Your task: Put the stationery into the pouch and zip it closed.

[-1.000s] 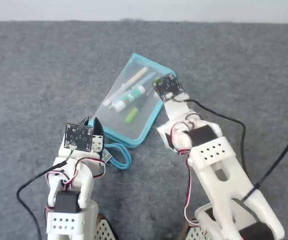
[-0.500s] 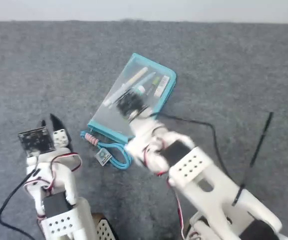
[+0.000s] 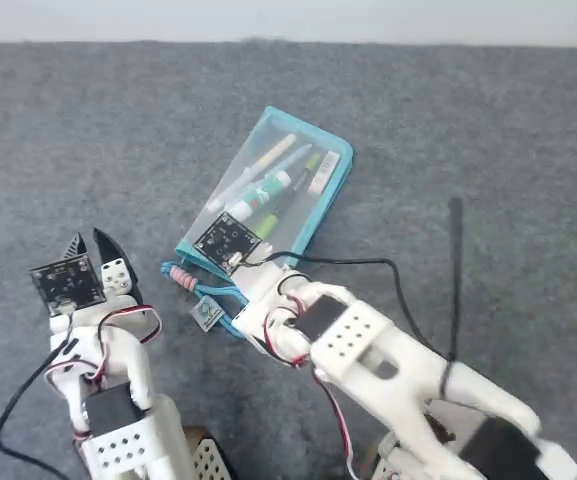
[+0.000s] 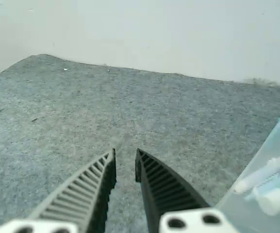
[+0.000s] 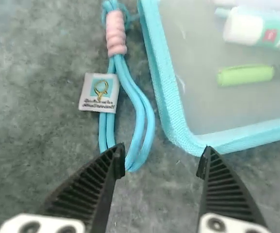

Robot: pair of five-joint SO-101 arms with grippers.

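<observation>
clear glossy plastic pouch (image 3: 268,205)

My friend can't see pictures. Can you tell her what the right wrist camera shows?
The robot's open hand hangs over a blue strap and the corner of a clear, blue-edged pouch on grey carpet. The strap has a pink bead and a white tag; a green pen and a white tube lie inside the pouch.

Pouch (image 5: 165,94) is showing turquoise woven edging around a frosted clear panel. Wrist cord (image 5: 147,121) is running the same turquoise and carrying a pink bead (image 5: 115,38). Its tag (image 5: 98,92) is showing white with a turquoise square. Marker (image 5: 246,75) is reading lime green, and the tube (image 5: 249,31) white with teal. Felt table cover (image 3: 118,130) is reading mottled grey. Right gripper (image 5: 162,148) is showing ribbed black.
</observation>
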